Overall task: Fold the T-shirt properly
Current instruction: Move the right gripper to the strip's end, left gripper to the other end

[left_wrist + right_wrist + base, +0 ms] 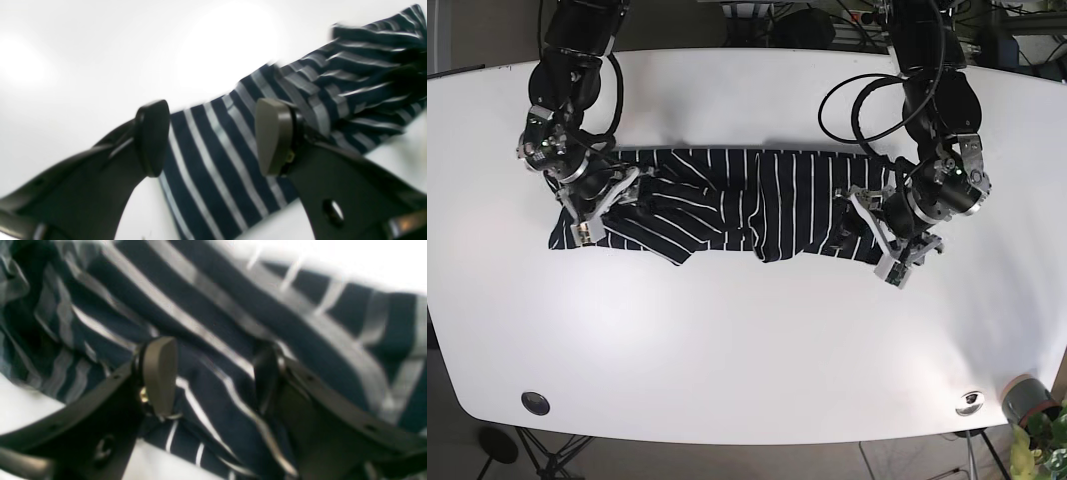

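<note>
The white bench (747, 340) carries the striped T-shirt (737, 205), stretched out as a long, rumpled band across the middle, one end under each arm. The risk, as I judge it: the cloth is bunched and doubled over on itself along the lower edge, so any pull from either end may drag the whole band sideways or lock those creases into the fold instead of flattening them (uneven tension between the two arms would do it).

Over at the base view's right, the left gripper (211, 138) hangs above the shirt's end with its jaws spread wide, nothing between them but air, and striped cloth lying flat on the bench beneath the gap. A grab from here could catch only the top layer.

At the other end the right gripper (217, 376) is also spread open, hovering just above thick folds of fabric; the cloth lies beneath its jaws, but I see no pinch. Closing there might gather several layers at once.
</note>
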